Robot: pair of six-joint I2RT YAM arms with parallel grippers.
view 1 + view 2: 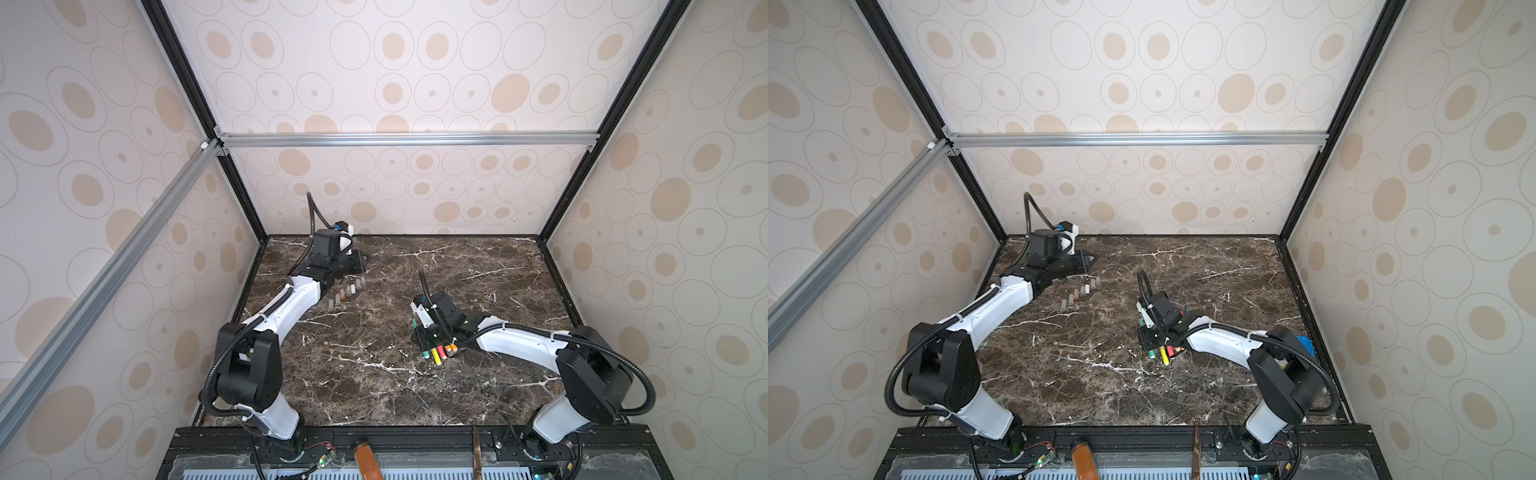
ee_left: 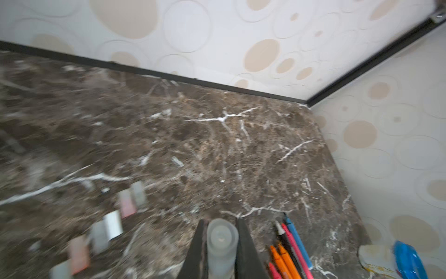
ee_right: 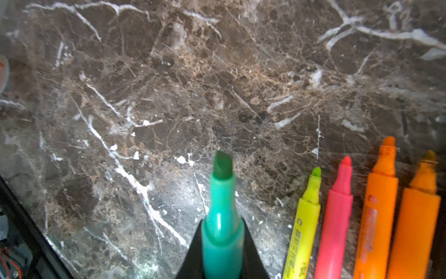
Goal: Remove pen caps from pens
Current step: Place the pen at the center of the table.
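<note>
Two white-and-black robot arms reach over a dark brown marble surface (image 1: 374, 395) inside a cell with circle-patterned walls. The left hand (image 2: 220, 221) is a little left of the middle of the surface, near the back wall. It is clenched on one pale, frosted pen cap (image 2: 222, 244), which sticks out from between its dark fingers. Just beside that hand, a row of loose caps (image 1: 348, 291) lies on the surface in a slanting line, some pale grey and some brownish-pink; the left wrist view shows them blurred. The right hand (image 3: 222, 221) is right of the middle, well apart from the left. It grasps a green pen (image 3: 222, 232) by its body, with the dark green chisel tip bare and pointing away from the hand. Whether this pen touches the surface cannot be told. Next to it, four more uncapped pens lie side by side on the surface: a yellow pen (image 3: 305, 224), a pink pen (image 3: 337, 217) and two orange pens (image 3: 379, 205), tips pointing the same way as the green one. In both top views these pens show as a bright cluster beside the right hand.
</note>
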